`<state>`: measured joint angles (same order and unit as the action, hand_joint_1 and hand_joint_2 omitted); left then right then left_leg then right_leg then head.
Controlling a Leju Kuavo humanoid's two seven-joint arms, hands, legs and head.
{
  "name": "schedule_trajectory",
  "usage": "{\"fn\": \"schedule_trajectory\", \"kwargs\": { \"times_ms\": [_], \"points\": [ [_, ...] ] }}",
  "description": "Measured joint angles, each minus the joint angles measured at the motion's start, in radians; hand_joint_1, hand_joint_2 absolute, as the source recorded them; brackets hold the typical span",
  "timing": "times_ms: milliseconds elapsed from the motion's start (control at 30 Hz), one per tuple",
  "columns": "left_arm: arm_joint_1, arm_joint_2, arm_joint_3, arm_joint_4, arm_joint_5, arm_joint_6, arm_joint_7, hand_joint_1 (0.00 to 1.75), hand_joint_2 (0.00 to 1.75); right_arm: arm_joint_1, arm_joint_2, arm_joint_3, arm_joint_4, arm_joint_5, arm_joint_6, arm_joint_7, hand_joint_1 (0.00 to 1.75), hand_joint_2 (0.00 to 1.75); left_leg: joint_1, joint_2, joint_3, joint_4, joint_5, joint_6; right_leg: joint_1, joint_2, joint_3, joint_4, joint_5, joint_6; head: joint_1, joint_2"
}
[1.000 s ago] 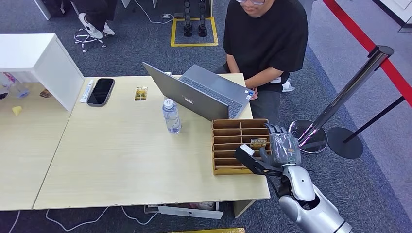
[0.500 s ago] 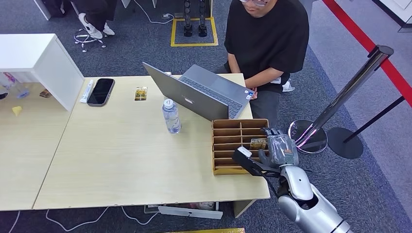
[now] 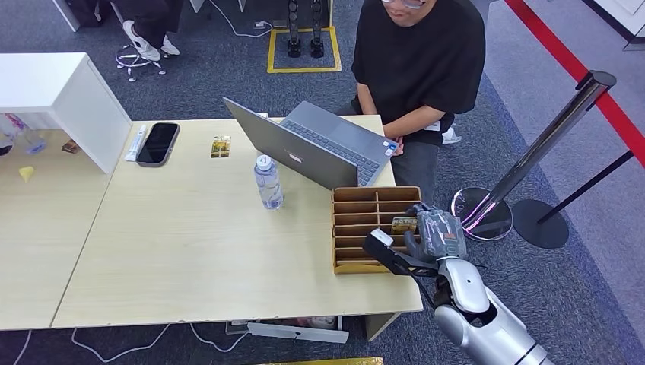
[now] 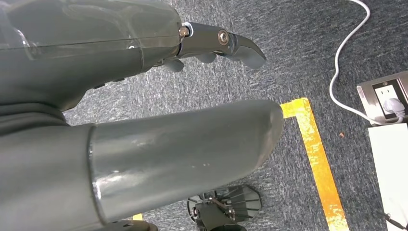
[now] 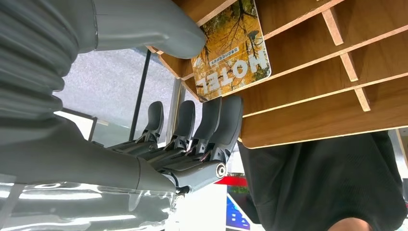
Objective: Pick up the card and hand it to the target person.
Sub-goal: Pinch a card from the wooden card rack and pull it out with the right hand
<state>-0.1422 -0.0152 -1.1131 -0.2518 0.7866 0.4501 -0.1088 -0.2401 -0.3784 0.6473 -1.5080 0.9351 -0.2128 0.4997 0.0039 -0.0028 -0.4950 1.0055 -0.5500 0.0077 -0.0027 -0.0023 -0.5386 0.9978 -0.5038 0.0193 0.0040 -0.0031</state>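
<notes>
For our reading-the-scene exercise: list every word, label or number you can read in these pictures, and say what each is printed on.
"HOTEL": on the card with the autumn-tree picture, standing in the wooden organizer by the right robot hand.
Small print beside "HOTEL" on the card: too small to read.
Water bottle label: too small to read.

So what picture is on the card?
The card shows yellow autumn trees with the word HOTEL in white; the right wrist view shows it best.
</notes>
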Motion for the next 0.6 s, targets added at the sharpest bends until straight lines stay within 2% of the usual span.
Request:
{"fn": "schedule_trajectory", "kwargs": {
  "times_ms": [600],
  "points": [
    [-0.004,0.000,0.000,0.000,-0.005,0.000,0.002,0.00,0.00,0.000,0.001,0.027,0.003,0.015,0.010,-0.001,0.98,1.75,0.000,0.000,0.000,0.000,0.000,0.000,0.000,0.000,0.000,0.000,0.000,0.000,0.000,0.000]
  ]
}}
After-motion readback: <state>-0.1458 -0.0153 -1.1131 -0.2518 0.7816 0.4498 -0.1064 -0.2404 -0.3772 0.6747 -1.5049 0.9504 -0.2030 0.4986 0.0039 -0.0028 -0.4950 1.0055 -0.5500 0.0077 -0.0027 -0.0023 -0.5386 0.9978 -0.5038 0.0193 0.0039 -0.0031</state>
